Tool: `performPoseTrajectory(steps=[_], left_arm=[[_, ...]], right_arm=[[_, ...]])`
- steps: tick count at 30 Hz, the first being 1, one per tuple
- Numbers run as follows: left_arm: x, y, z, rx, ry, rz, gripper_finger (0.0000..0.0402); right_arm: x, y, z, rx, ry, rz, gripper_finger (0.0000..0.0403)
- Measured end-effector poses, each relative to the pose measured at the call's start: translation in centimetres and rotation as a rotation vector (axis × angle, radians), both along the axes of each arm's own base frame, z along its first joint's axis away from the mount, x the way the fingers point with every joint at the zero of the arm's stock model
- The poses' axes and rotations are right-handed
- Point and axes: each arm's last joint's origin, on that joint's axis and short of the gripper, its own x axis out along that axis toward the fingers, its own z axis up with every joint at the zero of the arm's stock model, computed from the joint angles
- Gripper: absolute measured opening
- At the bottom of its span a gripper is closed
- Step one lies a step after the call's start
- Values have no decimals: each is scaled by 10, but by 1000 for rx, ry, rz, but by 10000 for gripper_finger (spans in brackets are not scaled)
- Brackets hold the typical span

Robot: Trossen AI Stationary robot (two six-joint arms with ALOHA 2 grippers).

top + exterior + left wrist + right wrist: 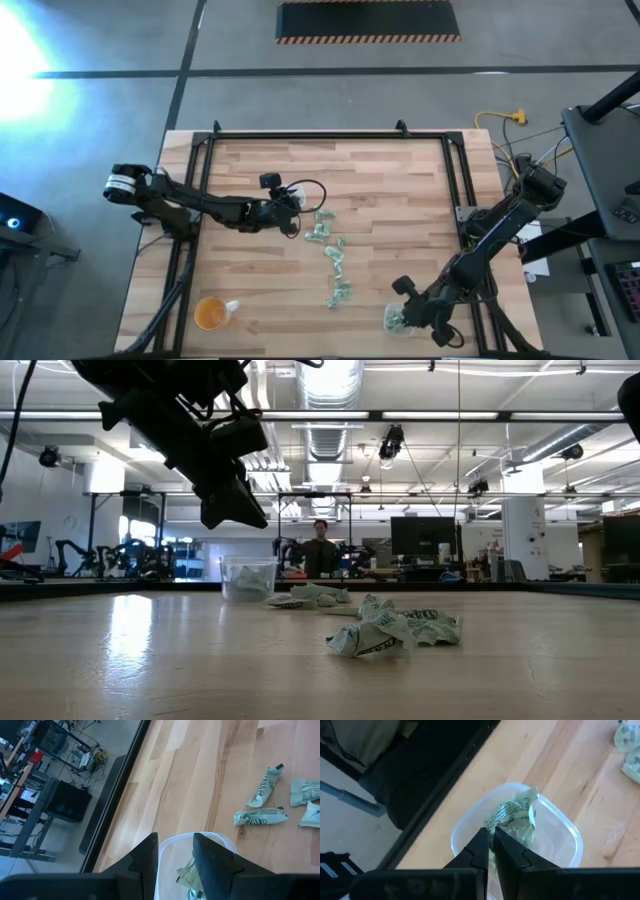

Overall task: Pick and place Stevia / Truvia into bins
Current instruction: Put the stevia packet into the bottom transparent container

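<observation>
- Stevia packet (512,812) hangs pinched in the right fingers (492,840), straight above the clear bin (570,837) at the bench's near right corner.
- Left fingers (175,852), apart, hover over the other bin (220,840) mid-bench; loose packets (335,262) lie between the arms.

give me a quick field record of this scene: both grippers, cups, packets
left gripper: fingers open, above a clear squarish plastic cup with packets in it
right gripper: fingers shut on a crumpled pale green and white paper packet, over the second clear plastic cup near the table's right front edge
loose packets: scattered in a line down the middle of the wooden table
orange-tinted round cup: near the table's left front corner
</observation>
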Motion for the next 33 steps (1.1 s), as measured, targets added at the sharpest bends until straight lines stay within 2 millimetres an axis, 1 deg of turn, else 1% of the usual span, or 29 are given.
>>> performPoseTrajectory(steps=[9, 15, 20, 26, 33], left_arm=[[0, 0, 0, 0, -4, 0, 107], [0, 0, 0, 0, -6, 0, 107], [0, 0, 0, 0, -5, 1, 107], [0, 0, 0, 0, -4, 1, 107], [0, 0, 0, -1, -4, 1, 107]], right_arm=[[-3, -4, -3, -51, 34, -3, 13], [2, 2, 14, -16, -15, 13, 13], [2, 6, 22, -16, -60, 64, 13], [0, 6, 20, -17, -52, 69, 13], [-2, 4, 15, -8, -20, 25, 13]])
